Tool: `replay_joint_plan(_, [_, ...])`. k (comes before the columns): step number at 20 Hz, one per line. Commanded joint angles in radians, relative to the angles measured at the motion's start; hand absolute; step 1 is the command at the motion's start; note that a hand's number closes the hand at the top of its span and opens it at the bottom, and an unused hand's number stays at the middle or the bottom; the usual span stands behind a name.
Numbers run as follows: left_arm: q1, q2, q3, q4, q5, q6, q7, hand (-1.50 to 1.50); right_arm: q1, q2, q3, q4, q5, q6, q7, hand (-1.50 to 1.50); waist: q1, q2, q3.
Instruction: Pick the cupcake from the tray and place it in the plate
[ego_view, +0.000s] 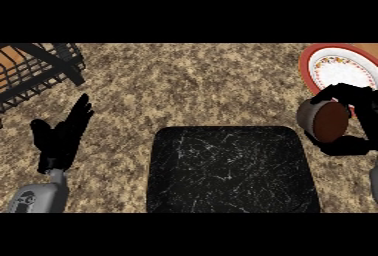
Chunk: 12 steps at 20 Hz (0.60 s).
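A cupcake (325, 120) with a grey wrapper and brown top is tilted on its side in my right hand (356, 146), whose fingers and thumb curl round it. It hangs over the counter just right of the black tray (232, 170), near the lower left rim of the red-rimmed, flower-patterned plate (341, 67) at the top right. Nothing lies on the tray. My left hand (63, 135) rests open at the left, fingers up.
A black wire rack (33, 70) stands at the top left corner on the counter, with something orange showing through its wires. Speckled brown counter (192, 85) lies between the rack, the tray and the plate.
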Motion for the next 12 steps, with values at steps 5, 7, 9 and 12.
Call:
replay_joint_plan(5, [0.004,0.008,0.004,-0.045,0.01,-0.026,0.026,0.0,-0.2,-0.111,-0.232,0.296,-0.136,0.021,0.039,1.5,0.026,0.005,0.0])
replay_joint_plan(7, [-0.002,0.038,0.029,-0.028,0.016,-0.047,0.027,0.0,-0.219,-0.117,-0.242,0.316,-0.174,0.052,0.066,1.5,0.021,0.003,0.0])
replay_joint_plan(9, [-0.051,-0.001,0.015,-0.002,0.002,-0.015,0.03,0.0,-0.245,-0.149,-0.271,0.473,-0.145,-0.027,-0.013,1.5,0.024,0.006,0.0])
replay_joint_plan(12, [-0.017,-0.011,0.005,-0.001,-0.006,-0.024,-0.001,0.0,-0.344,-0.217,-0.292,0.648,-0.127,-0.069,-0.046,1.5,0.03,0.007,0.0])
